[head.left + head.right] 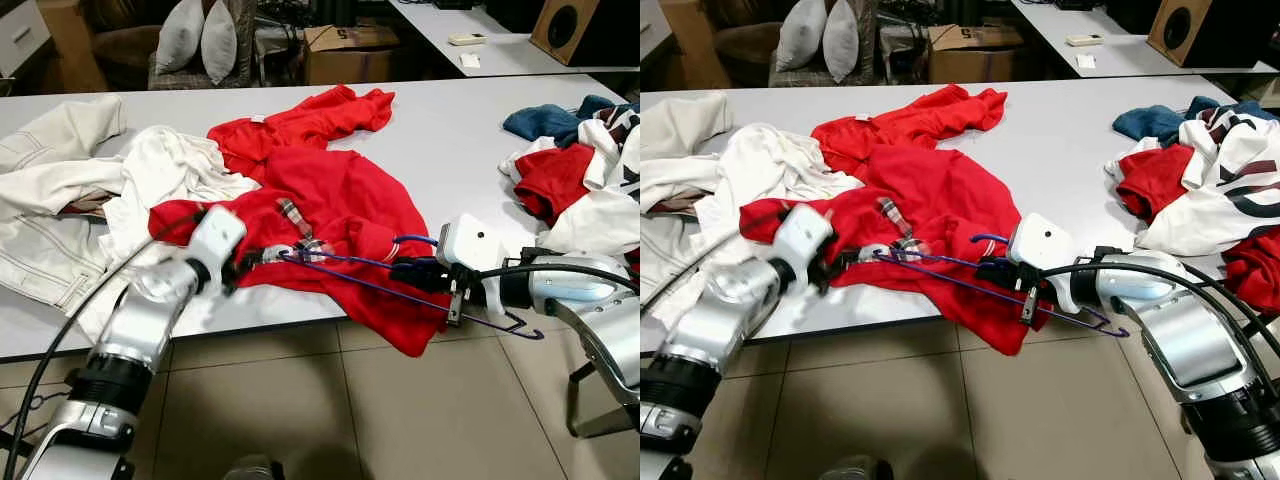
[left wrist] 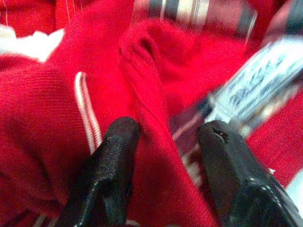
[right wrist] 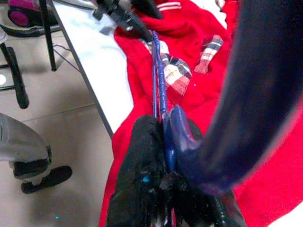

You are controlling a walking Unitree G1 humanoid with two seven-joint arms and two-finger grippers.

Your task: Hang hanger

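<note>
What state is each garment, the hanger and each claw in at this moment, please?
Red sweater: loosely spread and rumpled, hem over the table edge.
Hanger: blue, lying across the sweater, gripped near the hook.
Right claw: shut on the hanger.
Left claw: open around a sweater fold.
White jacket: crumpled.
Clothes pile: heaped.

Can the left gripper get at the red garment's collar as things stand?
Probably yes: the left gripper is already at the red garment, its open fingers straddling a fold, nothing between. The right gripper holds the blue hanger.
</note>
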